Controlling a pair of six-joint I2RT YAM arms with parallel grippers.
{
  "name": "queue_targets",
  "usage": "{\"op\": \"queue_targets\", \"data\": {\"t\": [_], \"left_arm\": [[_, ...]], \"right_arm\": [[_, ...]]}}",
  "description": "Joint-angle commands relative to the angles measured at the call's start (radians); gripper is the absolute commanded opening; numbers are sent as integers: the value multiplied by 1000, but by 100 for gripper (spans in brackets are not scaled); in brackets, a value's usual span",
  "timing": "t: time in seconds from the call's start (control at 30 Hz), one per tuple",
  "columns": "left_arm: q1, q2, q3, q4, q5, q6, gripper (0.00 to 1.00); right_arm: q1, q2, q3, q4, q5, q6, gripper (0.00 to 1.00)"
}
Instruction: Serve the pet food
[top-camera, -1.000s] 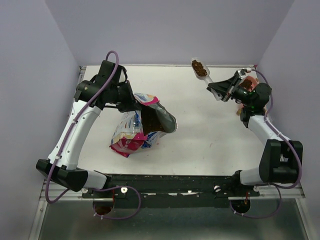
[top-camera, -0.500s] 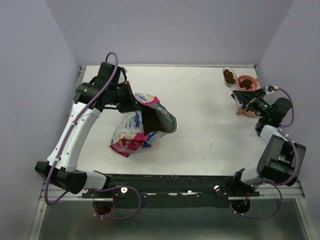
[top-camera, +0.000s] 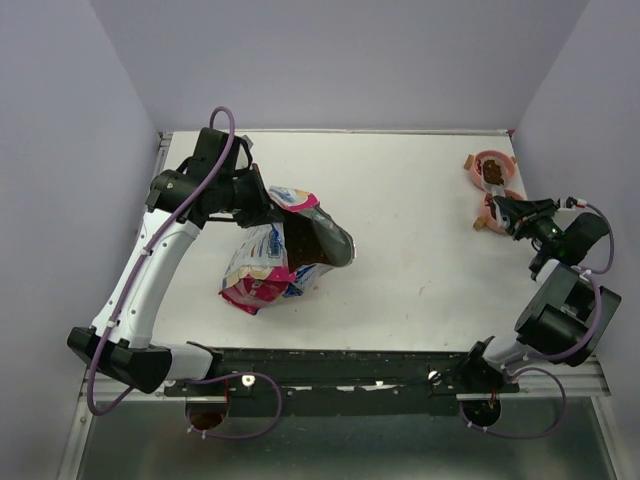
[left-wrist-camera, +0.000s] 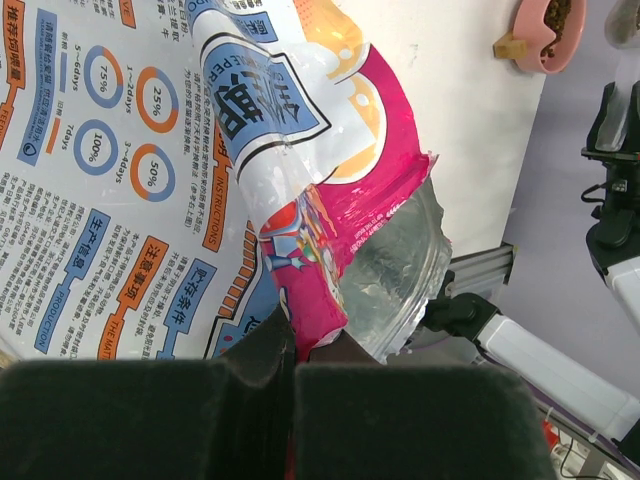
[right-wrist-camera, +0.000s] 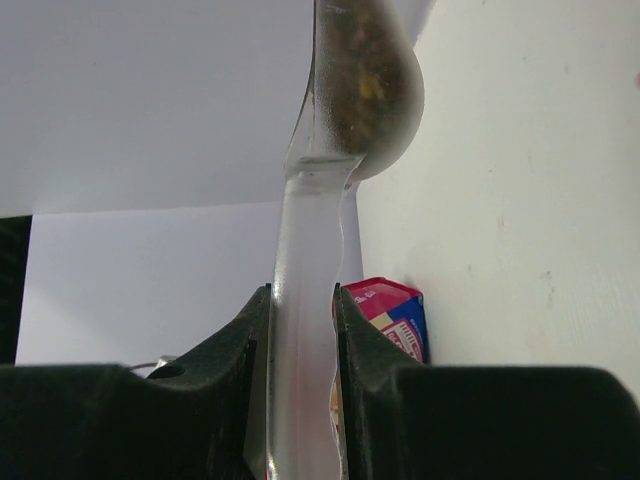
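The pink-and-blue bag (top-camera: 268, 262) lies open on the table, with dark brown pet food (top-camera: 305, 240) showing in its mouth. My left gripper (top-camera: 262, 205) is shut on the bag's top edge; in the left wrist view the left gripper (left-wrist-camera: 290, 352) pinches the pink rim of the bag (left-wrist-camera: 300, 190). My right gripper (top-camera: 506, 208) is shut on the handle of the clear scoop (right-wrist-camera: 303, 240). The scoop's bowl holds pet food (right-wrist-camera: 362, 70). In the top view the scoop's end sits over the pink bowl (top-camera: 478, 162), where kibble (top-camera: 493, 175) shows.
The pink bowl (left-wrist-camera: 530, 40) stands at the far right back corner, close to the right wall. A small tan foot of a second pink bowl shows just below my right gripper. The bag (right-wrist-camera: 392, 312) also shows behind the scoop in the right wrist view.
My right arm has swung the loaded scoop from right of the back middle to the far right, and it now sits over the pink bowl. The left arm and bag have not moved.
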Motion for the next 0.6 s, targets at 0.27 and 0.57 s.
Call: {"op": "queue_targets", "data": {"t": [0.27,0.57], "left_arm": [[4,-54,-20,76,89,-22,0],[4,-53,-35,84,100,-22,0]], "right_arm": [[-76,14,37,-369,83,-248,0],[-115,18,77,-561,149,-352,0]]}}
